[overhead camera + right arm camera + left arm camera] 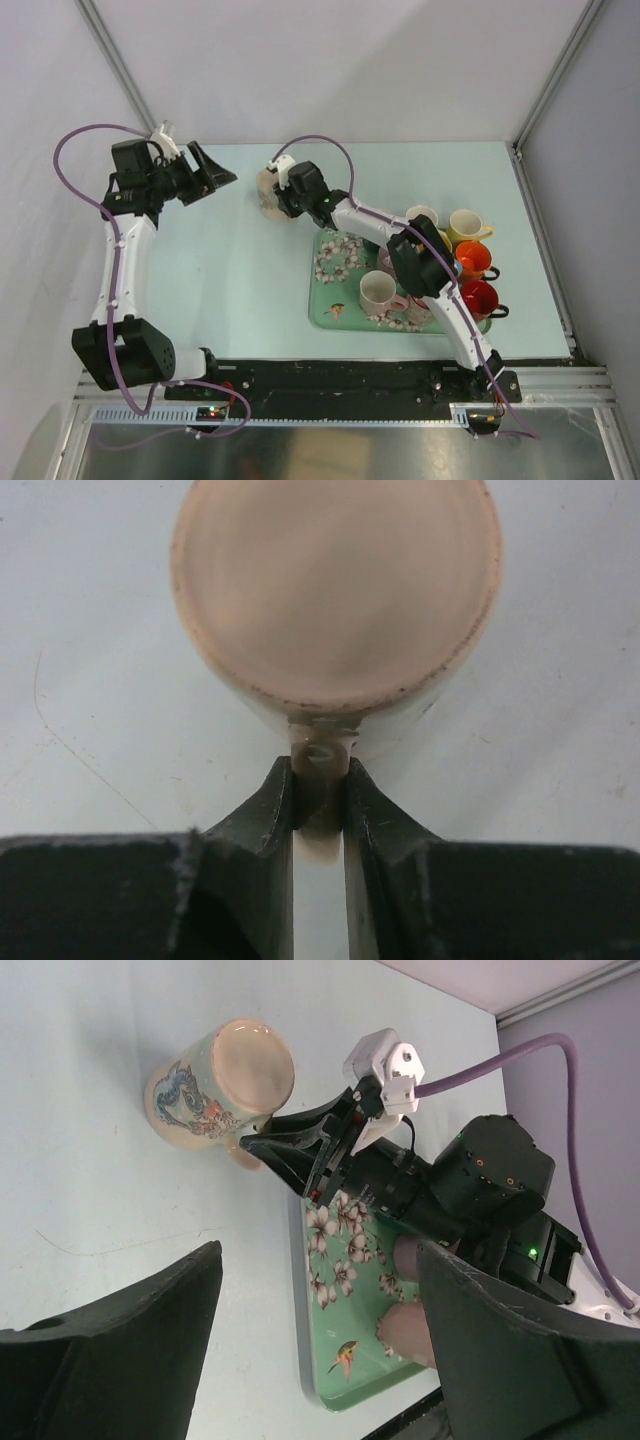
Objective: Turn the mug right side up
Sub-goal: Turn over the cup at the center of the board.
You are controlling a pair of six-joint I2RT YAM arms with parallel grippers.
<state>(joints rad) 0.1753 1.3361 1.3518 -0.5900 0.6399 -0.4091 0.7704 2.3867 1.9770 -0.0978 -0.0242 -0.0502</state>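
Mug (266,190) is seen upside down at the far middle of the bench (230,270), its flat peach base turned up and its mouth on the surface. A blue and red figure is painted on its pale side.

Over on the far left, the left pincer (214,176) is held above the bench, well apart from the mug, and its jaws are spread wide with nothing between them. From its own wrist view the two dark fingers (150,1360) are seen splayed at the bottom, the mug framed beyond them.

Moving to the middle, the mug's handle is clamped by the right pincer (320,780). In the right wrist view the fingers are pressed against both sides of the handle just below the mug's base. The right arm is stretched out over the tray to reach it.

Just to the right of the mug, a green flowered tray (338,305) is laid flat, and a pale mug (377,292) is stood upright on it. At the tray's right side, a cream mug (422,216), a yellow mug (465,225), an orange mug (474,260) and a red mug (480,297) are grouped upright. Whether all four are on the tray cannot be told.
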